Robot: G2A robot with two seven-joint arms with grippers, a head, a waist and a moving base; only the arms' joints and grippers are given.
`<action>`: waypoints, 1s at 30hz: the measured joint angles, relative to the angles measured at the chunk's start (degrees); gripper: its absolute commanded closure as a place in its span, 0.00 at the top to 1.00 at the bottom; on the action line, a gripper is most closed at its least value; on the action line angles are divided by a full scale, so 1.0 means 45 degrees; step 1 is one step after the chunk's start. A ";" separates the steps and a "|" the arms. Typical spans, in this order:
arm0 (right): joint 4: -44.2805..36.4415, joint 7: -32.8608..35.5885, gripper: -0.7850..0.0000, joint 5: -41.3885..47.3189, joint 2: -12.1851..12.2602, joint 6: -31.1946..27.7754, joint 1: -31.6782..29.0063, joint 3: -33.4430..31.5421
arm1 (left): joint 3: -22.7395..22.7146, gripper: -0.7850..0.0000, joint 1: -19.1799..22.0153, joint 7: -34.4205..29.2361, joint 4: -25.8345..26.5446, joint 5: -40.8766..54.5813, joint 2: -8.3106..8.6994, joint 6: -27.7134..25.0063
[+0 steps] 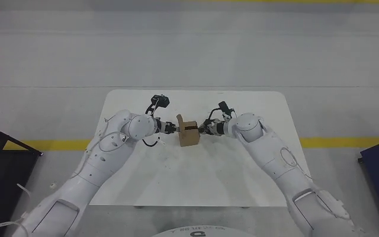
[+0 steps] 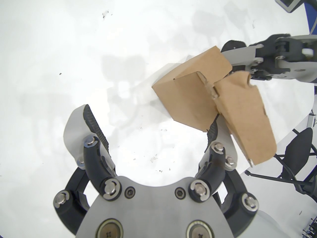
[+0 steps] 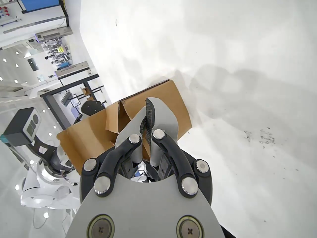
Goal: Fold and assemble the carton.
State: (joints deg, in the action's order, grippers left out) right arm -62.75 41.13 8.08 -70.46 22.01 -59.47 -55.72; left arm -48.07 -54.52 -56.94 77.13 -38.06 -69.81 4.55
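Cardboard carton stands near the middle of the white worktop. It is half-formed: the walls are up, one long flap hangs free, and the top is not closed. The step in hand, as I read it, is folding that flap in while the body is braced.

Right gripper: clenched, with brown board showing behind its fingers. It appears to be pressing against a carton wall on the side away from the left arm.

Left gripper: released, jaws spread wide, low over the worktop just beside the carton. One finger sits at the lower edge of the near panel; the other is well apart from the board.

Pose: the two arms come in from opposite sides, forearms roughly level, wrists facing each other across the carton.

Notes for you:
- Make the right press firm but do not shove. A light box will likely skid on this smooth top.
- Set the flat of the left finger against the flap close to its crease, not at the tip, and push along the fold line.
- Go slowly. Thin board probably buckles if it is loaded off the crease, and the pressed wall could tear at its notch.
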 measured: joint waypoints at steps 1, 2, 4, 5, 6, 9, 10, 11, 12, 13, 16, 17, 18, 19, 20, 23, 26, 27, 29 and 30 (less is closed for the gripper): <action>0.0070 -0.0003 0.00 -0.0025 -0.0038 -0.0004 0.0064 0.0107 | 0.0028 1.00 0.0026 -0.0024 -0.0025 -0.0012 -0.0014 0.0008; 0.0126 0.0005 0.00 -0.0054 -0.0071 -0.0022 0.0121 0.0208 | 0.0056 1.00 0.0053 -0.0056 -0.0051 -0.0026 -0.0028 0.0020; 0.0208 0.0026 0.00 -0.0108 -0.0136 -0.0116 0.0208 0.0398 | 0.0133 1.00 0.0124 -0.0141 -0.0125 -0.0053 -0.0067 0.0057; 0.0229 0.0015 0.00 -0.0122 -0.0158 -0.0170 0.0227 0.0454 | 0.0175 1.00 0.0158 -0.0182 -0.0161 -0.0069 -0.0086 0.0073; 0.0243 -0.0020 0.00 -0.0139 -0.0182 -0.0238 0.0235 0.0513 | 0.0244 1.00 0.0208 -0.0257 -0.0214 -0.0082 -0.0116 0.0100; 0.0241 -0.0117 0.00 -0.0184 -0.0216 -0.0368 0.0212 0.0586 | 0.0394 1.00 0.0336 -0.0376 -0.0358 -0.0093 -0.0192 0.0174; 0.0228 -0.0134 0.00 -0.0195 -0.0220 -0.0400 0.0194 0.0591 | 0.0424 1.00 0.0365 -0.0406 -0.0406 -0.0092 -0.0209 0.0194; 0.0210 -0.0139 0.00 -0.0209 -0.0221 -0.0429 0.0176 0.0591 | 0.0450 1.00 0.0392 -0.0446 -0.0458 -0.0092 -0.0225 0.0213; 0.0185 -0.0144 0.00 -0.0227 -0.0220 -0.0464 0.0151 0.0585 | 0.0480 1.00 0.0428 -0.0502 -0.0528 -0.0094 -0.0245 0.0230; 0.0164 -0.0145 0.00 -0.0245 -0.0218 -0.0477 0.0133 0.0582 | 0.0501 1.00 0.0455 -0.0534 -0.0577 -0.0098 -0.0260 0.0235; 0.0074 -0.0137 0.00 -0.0324 -0.0215 -0.0491 0.0076 0.0591 | 0.0597 1.00 0.0540 -0.0662 -0.0742 -0.0119 -0.0314 0.0269; 0.0045 -0.0131 0.00 -0.0346 -0.0215 -0.0494 0.0059 0.0598 | 0.0645 1.00 0.0574 -0.0717 -0.0796 -0.0129 -0.0337 0.0294; 0.0012 -0.0127 0.00 -0.0377 -0.0215 -0.0497 0.0036 0.0603 | 0.0722 1.00 0.0626 -0.0797 -0.0884 -0.0137 -0.0373 0.0326; -0.0011 -0.0127 0.00 -0.0399 -0.0214 -0.0497 0.0021 0.0603 | 0.0791 1.00 0.0675 -0.0869 -0.0968 -0.0158 -0.0403 0.0361; -0.0034 -0.0127 0.00 -0.0411 -0.0212 -0.0499 0.0004 0.0597 | 0.0867 1.00 0.0734 -0.0931 -0.1062 -0.0207 -0.0435 0.0418; -0.0097 -0.0149 0.00 -0.0417 -0.0192 -0.0555 -0.0057 0.0508 | 0.1089 1.00 0.0914 -0.0998 -0.1340 -0.0274 -0.0553 0.0563; -0.0148 -0.0201 0.00 -0.0317 -0.0151 -0.0660 -0.0140 0.0305 | 0.1189 1.00 0.1031 -0.0935 -0.1538 -0.0245 -0.0639 0.0566; -0.0171 -0.0225 0.00 -0.0244 -0.0131 -0.0716 -0.0178 0.0194 | 0.1206 1.00 0.1055 -0.0904 -0.1593 -0.0257 -0.0660 0.0562; -0.0237 -0.0224 0.26 -0.0086 -0.0093 -0.0888 -0.0256 -0.0010 | 0.1219 1.00 0.1073 -0.0882 -0.1647 -0.0273 -0.0685 0.0561; -0.0302 -0.0175 0.31 0.0029 -0.0057 -0.1076 -0.0334 -0.0165 | 0.1227 1.00 0.1078 -0.0882 -0.1676 -0.0286 -0.0698 0.0554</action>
State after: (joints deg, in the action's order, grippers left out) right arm -64.11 40.34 8.21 -70.71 17.17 -60.97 -56.47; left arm -42.55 -49.67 -60.90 69.59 -39.35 -72.95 7.04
